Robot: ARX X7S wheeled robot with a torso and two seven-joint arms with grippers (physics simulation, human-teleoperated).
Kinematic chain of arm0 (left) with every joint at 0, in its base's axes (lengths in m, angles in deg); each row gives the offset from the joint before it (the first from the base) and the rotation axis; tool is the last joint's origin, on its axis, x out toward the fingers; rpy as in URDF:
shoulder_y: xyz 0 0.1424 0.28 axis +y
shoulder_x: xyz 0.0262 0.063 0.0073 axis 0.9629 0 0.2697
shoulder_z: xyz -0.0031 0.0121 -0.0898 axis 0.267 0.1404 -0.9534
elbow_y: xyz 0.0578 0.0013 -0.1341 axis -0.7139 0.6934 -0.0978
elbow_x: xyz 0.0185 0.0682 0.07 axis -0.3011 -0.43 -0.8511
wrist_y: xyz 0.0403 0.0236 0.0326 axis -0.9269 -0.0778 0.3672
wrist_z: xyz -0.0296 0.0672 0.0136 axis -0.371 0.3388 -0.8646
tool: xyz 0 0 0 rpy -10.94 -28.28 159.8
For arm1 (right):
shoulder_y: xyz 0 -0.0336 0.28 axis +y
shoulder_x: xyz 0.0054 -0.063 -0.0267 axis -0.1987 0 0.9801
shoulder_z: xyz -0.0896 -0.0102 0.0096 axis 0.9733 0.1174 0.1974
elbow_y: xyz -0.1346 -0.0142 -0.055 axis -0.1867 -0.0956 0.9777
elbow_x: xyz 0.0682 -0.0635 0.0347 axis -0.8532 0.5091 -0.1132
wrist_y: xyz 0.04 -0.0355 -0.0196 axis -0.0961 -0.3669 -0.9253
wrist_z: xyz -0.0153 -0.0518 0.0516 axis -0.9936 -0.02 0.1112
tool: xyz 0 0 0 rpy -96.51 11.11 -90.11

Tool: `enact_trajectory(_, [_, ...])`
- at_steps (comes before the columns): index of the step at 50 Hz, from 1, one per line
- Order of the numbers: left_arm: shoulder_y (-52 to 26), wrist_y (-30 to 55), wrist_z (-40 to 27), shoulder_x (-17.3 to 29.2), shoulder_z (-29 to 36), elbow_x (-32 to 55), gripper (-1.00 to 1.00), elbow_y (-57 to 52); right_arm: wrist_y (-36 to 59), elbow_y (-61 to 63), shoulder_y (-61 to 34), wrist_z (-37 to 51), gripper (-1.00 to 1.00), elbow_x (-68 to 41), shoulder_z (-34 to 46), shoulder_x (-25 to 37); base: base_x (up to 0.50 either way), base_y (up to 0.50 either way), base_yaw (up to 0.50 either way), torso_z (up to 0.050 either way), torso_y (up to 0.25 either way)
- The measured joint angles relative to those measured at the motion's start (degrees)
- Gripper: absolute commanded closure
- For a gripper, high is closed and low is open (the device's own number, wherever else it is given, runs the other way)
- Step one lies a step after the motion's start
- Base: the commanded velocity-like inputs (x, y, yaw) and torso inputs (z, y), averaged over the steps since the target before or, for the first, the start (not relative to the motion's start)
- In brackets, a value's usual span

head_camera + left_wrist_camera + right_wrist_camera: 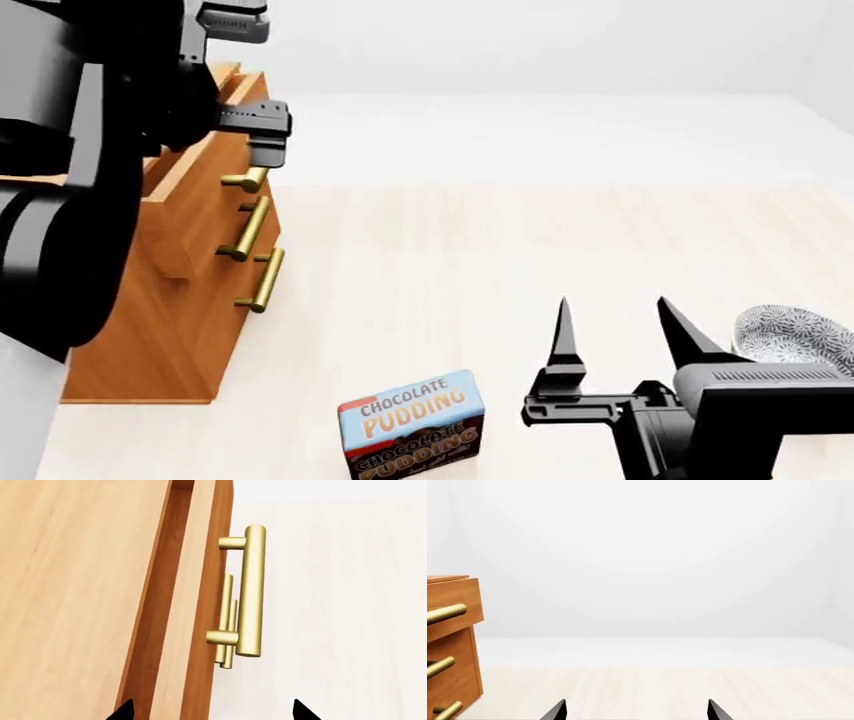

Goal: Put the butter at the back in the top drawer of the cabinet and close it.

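Up at the cabinet (187, 300), the left gripper (210, 711) hovers beside the top drawer (200, 215), which is pulled partway out. Its two dark fingertips are spread, one over the drawer's open edge and one over the pale floor (534, 250), holding nothing. The drawer's brass handle (250, 590) lies just ahead of those tips, not touched (the two lower handles peek out behind it). The butter cannot be seen in any view.

The right gripper (621, 330) hangs low and well apart from the cabinet, its pointed fingers spread and empty. A pudding box (411, 425) stands upright on the floor near its left side. A patterned bowl (798, 338) sits just beside its right side.
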Motion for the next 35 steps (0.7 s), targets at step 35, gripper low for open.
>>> enact_trajectory(35, [3.83, -1.90, -1.70, 0.29, -2.41, -0.31, -1.00, -0.04, -1.53, -0.96, 0.41, 0.49, -1.00, -0.63, 0.49, 1.01, 0.00, 0.00, 0.00, 0.000, 0.000])
